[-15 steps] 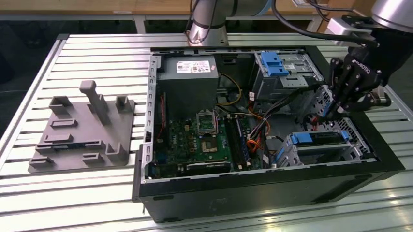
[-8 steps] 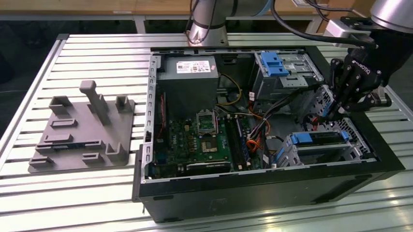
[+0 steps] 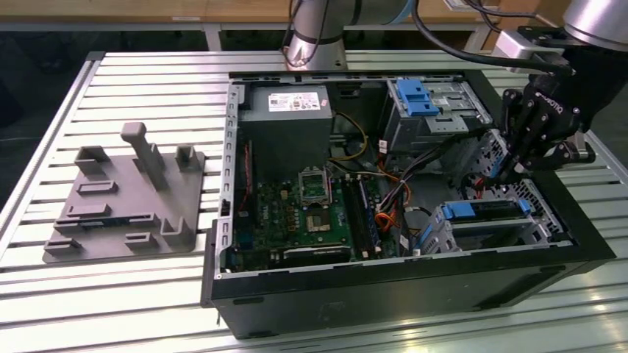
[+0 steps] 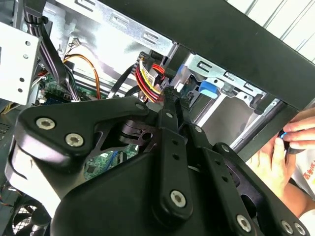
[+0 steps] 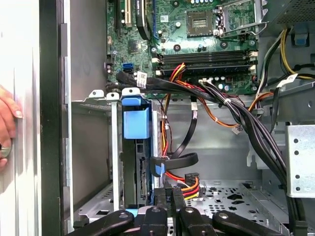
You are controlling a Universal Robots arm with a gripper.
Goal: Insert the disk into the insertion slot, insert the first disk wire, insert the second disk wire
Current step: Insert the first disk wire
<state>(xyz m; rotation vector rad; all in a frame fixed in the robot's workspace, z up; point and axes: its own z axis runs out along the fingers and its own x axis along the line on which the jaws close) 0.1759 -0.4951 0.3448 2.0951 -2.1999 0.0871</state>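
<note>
Exterior view — gripper [image 3: 498,179] near disk [image 3: 481,211] edge

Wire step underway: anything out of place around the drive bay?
A person's hand lies just outside the case wall beside the disk, near the gripper. That is odd during robot work. Nothing else looks askew.

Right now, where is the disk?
In the exterior view, the disk sits in the insertion slot toward the exterior view's right, close to the gripper.
</note>
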